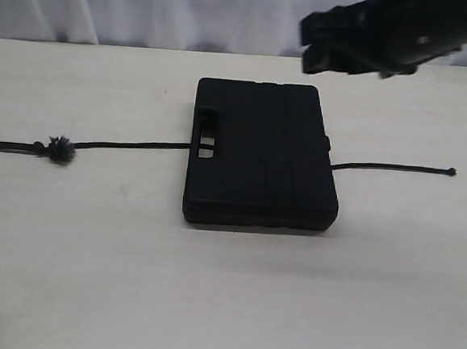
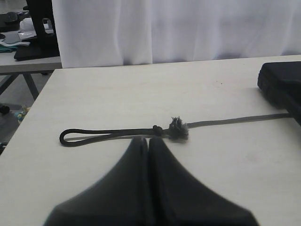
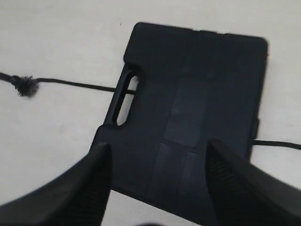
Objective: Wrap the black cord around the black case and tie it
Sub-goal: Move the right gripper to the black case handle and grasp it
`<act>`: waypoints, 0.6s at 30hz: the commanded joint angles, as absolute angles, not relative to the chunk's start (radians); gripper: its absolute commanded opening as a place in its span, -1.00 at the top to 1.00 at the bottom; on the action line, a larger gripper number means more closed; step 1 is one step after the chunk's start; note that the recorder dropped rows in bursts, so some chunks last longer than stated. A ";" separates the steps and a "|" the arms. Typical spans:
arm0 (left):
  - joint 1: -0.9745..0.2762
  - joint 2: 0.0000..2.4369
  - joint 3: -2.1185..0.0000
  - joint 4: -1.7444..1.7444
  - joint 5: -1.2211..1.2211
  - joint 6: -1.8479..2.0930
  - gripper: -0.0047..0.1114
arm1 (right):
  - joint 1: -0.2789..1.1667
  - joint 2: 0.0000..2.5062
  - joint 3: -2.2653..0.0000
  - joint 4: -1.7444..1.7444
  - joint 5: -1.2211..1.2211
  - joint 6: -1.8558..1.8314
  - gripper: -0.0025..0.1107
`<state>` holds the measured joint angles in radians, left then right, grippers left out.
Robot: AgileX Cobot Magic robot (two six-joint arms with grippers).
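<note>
The black case lies flat in the middle of the table, handle cutout toward the left. The black cord runs under it: one end leaves the left side, with a fuzzy grey knot, and the knotted tip lies to the right. In the left wrist view the cord ends in a loop just beyond my left gripper, which is shut and empty. My right gripper hovers above the case's far right corner. In its own view the right gripper is open over the case, holding nothing.
The table's far edge meets a white curtain. In the left wrist view the table's left edge drops off, with another table holding clutter beyond it.
</note>
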<state>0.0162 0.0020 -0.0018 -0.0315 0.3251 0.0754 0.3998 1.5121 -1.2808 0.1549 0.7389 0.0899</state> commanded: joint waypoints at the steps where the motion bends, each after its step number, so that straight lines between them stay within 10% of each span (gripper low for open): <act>1: 0.013 0.000 0.000 -0.039 0.309 0.074 0.92 | 0.527 1.703 -1.417 0.021 0.743 0.282 -0.02; 18: 0.013 0.000 0.000 -0.039 0.309 0.074 0.92 | 0.654 2.266 -1.899 -0.065 0.886 0.468 -0.02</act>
